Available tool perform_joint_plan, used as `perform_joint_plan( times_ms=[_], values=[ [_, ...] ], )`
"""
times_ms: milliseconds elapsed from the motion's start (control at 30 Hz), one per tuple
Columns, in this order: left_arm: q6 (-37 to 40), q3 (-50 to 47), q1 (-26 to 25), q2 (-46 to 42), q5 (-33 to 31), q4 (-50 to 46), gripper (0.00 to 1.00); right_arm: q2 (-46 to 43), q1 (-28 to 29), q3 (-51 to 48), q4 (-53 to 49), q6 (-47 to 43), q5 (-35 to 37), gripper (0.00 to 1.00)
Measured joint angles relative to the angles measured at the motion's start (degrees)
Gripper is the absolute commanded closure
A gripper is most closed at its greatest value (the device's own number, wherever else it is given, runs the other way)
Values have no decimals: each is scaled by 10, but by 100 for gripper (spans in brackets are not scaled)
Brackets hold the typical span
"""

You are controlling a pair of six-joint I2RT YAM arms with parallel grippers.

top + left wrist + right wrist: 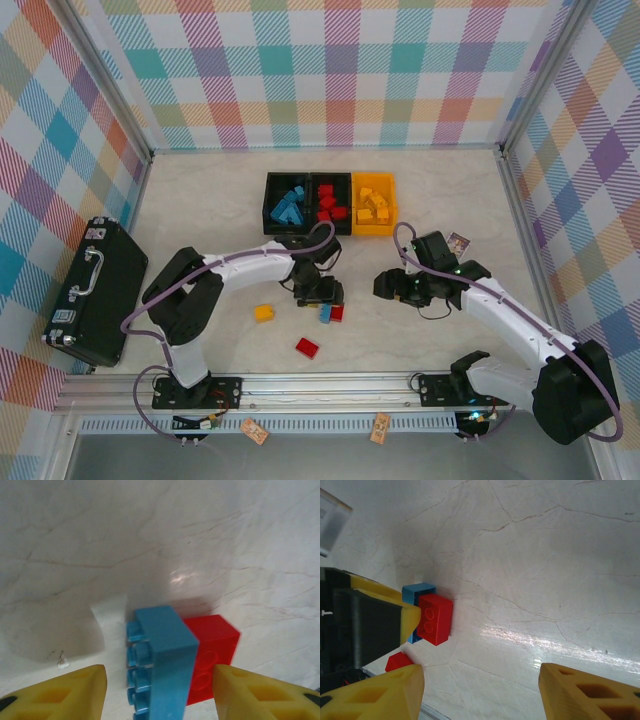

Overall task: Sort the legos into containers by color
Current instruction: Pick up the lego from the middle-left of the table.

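Three containers (310, 177) joined in a row sit at far centre of the table (200, 210), per the top cam. L black bin (268, 215) holds a heap of blue legos (290, 207). Middle black bin (331, 176) holds red legos (330, 205). R yellow-orange bin (392, 218) holds yellow-orange legos (372, 207). No mixed colours can be made out in any bin.

Four loose bricks lie on the table nearer the arms: a yellow-orange brick (264, 313) on its own; a blue brick (326, 313) touching a red brick (338, 312) on its R side; and a second red brick (307, 347) closer to the near edge, apart from the rest.

Left arm runs from its base up to a bent elbow, then stretches R across the table w/ the wrist turned down. Left gripper (322, 297) hangs right over the blue/red pair. In the L wrist cam its yellow fingers (75, 690) are spread, w/ the blue brick (162, 660) on its side, studs facing L, btwn them and the red brick (212, 652) pressed against it; a gap shows on the L side, so the jaws are released, gripping nothing.

Right arm angles from its base fwd and L, w/ the right gripper (388, 287) low over bare table, near the pair but apart from it. R wrist cam shows its fingers (385, 690) parted wide, nothing btwn them
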Motion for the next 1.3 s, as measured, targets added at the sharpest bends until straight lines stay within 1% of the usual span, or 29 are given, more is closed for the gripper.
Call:
perform_joint_plan(
  times_ms=[33,100,533,767,1067,1133,1200,1300],
  values=[
    [0,-3,-1,0,-3,-3,49,0,0,0,0,0,0,38],
    [0,-8,-1,0,-8,-8,53,0,0,0,0,0,0,38],
    [0,-9,-1,-5,-52,-27,53,0,3,-6,3,4,0,38],
    [10,-14,-1,-30,-51,-22,63,4,4,-6,11,10,0,39],
    [11,-41,2,-32,-57,-26,64,16,8,-6,20,13,0,39],
    [12,-42,5,-32,-62,-27,69,17,8,-6,21,13,0,39],
    [14,-43,6,-32,-63,-26,79,19,8,-6,25,13,0,39],
    [16,-43,8,-37,-63,-24,87,23,8,-6,30,13,0,39]
  ],
)
